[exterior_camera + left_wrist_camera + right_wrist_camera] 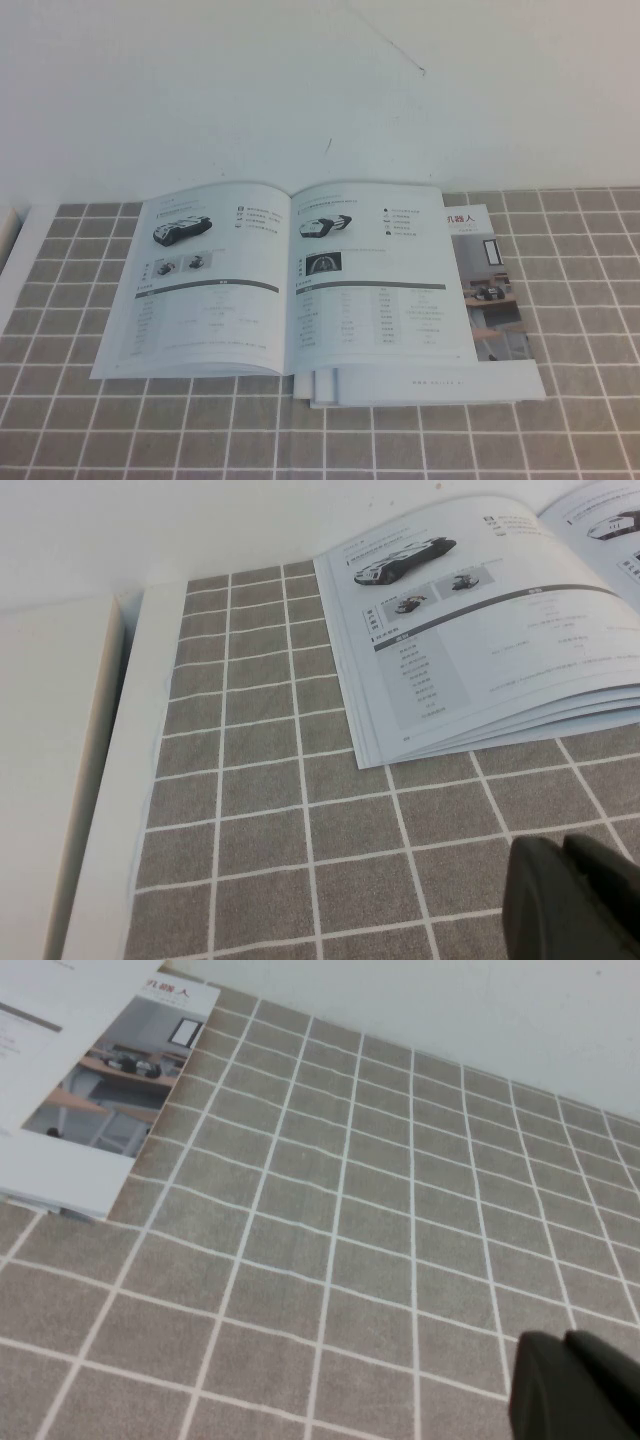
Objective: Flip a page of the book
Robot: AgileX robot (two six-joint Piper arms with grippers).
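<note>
The book (pixel 215 285) lies open and flat on the grey tiled table, in the middle of the high view. Its right-hand page (pixel 375 275) shows a black-and-white device and a dark arch photo. The left-hand page shows a wheeled vehicle, also seen in the left wrist view (pixel 470 620). My left gripper (pixel 563 844) is shut and empty, low over the tiles, nearer than the book's left corner. My right gripper (pixel 565 1338) is shut and empty over bare tiles, well right of the book. Neither gripper shows in the high view.
A magazine (pixel 490 300) with red characters and a room photo lies under the book and sticks out on the right; it also shows in the right wrist view (pixel 110 1090). A white ledge (pixel 70 780) borders the table's left edge. A white wall stands behind.
</note>
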